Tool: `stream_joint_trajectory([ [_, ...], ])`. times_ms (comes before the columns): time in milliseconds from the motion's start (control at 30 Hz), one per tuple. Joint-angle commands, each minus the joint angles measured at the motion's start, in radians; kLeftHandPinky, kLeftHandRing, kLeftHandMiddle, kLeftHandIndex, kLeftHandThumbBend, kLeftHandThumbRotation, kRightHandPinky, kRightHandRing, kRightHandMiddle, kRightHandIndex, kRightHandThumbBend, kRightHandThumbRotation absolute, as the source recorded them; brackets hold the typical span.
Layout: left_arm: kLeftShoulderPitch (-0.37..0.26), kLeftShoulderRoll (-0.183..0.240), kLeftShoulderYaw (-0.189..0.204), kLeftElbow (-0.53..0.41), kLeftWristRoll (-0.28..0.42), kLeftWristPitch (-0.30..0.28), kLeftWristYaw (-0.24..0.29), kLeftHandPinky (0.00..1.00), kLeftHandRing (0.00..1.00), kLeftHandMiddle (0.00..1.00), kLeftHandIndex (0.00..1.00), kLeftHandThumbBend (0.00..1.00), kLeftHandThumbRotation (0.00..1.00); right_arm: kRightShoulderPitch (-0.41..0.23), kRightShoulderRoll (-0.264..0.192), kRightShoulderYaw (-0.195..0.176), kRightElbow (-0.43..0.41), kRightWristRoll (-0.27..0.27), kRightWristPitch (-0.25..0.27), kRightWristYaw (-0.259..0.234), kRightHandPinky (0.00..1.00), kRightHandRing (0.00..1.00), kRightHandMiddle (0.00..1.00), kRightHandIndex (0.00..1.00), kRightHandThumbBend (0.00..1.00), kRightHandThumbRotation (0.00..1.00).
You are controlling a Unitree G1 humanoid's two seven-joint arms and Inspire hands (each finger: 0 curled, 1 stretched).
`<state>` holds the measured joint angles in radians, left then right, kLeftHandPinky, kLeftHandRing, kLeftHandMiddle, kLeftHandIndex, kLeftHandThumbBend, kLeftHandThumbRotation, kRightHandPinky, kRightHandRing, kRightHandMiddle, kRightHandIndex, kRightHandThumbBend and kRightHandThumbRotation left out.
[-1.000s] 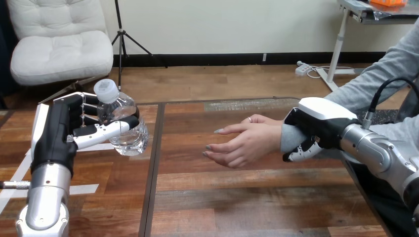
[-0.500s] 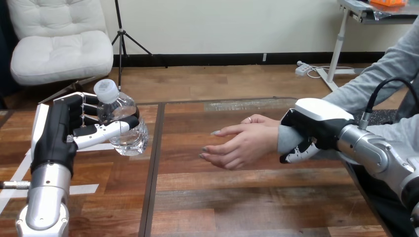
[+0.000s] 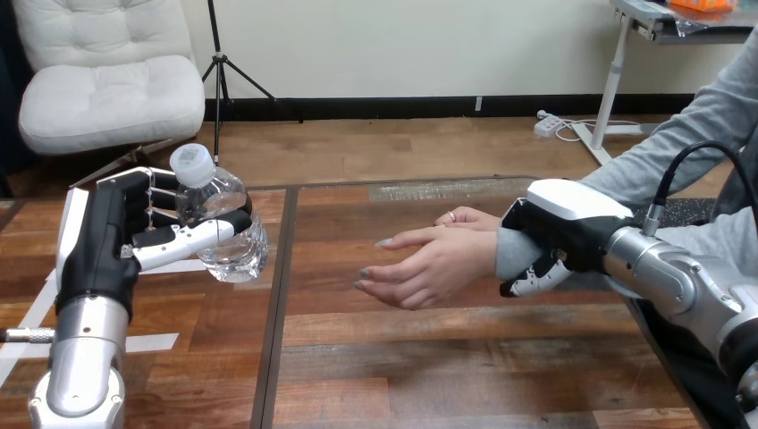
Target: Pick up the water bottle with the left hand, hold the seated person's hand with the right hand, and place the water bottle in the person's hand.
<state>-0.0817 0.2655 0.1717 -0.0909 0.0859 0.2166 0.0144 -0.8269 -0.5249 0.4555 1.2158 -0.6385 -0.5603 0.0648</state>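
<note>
Left hand (image 3: 116,237), at the left of the frame, raised on its silver forearm with the white shell of its back turned to the left edge: its fingers are curled round a clear water bottle (image 3: 228,228), the thumb lying across the near side of the bottle and the other fingers wrapped behind it. The bottle is held off the tabletop (image 3: 447,357), nearly upright and leaning slightly, its white cap (image 3: 192,164) toward the upper left and above the fingers; water shows in its lower part. Right hand (image 3: 559,228), at the right of the frame, entering from the lower right on its silver forearm: its white-shelled back lies over the person's wrist (image 3: 511,252) at the grey sleeve cuff, and its black-and-white fingers (image 3: 536,279) curl under the wrist from the near side, so that the hand is closed round the wrist. The person's hand (image 3: 429,264), in the middle of the frame, reaches leftward from the grasped wrist with its fingers extended and slightly bent, the palm turned away from the near side; it holds nothing. The bottle and the person's hand are well apart, with bare tabletop and a dark seam (image 3: 275,313) in the wood between them. Strips of white tape (image 3: 147,342) lie on the tabletop at the lower left, beside the left forearm.
</note>
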Motion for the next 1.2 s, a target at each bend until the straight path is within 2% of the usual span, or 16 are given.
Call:
stream_joint_trajectory([
  [0,-0.077,0.005,-0.002,-0.032,0.001,-0.026,0.005,0.30,0.35,0.40,0.43,0.69,0.00,-0.178,0.042,-0.028,-0.085,0.024,-0.035,-0.016,0.22,0.27,0.34,0.36,0.56,0.00],
  [633,-0.094,-0.001,-0.009,-0.023,-0.001,-0.011,0.002,0.30,0.35,0.40,0.43,0.70,0.00,-0.194,0.058,-0.035,-0.084,0.035,-0.039,0.007,0.22,0.27,0.34,0.36,0.54,0.00],
  [933,-0.106,-0.009,-0.017,-0.007,-0.014,-0.034,-0.009,0.30,0.35,0.40,0.43,0.68,0.00,-0.203,0.065,-0.038,-0.072,0.036,-0.039,0.007,0.23,0.27,0.33,0.35,0.52,0.00],
  [1167,-0.121,-0.021,-0.028,0.002,-0.019,-0.023,-0.020,0.30,0.35,0.40,0.42,0.68,0.00,-0.207,0.068,-0.038,-0.062,0.034,-0.043,-0.005,0.21,0.25,0.31,0.32,0.51,0.00],
])
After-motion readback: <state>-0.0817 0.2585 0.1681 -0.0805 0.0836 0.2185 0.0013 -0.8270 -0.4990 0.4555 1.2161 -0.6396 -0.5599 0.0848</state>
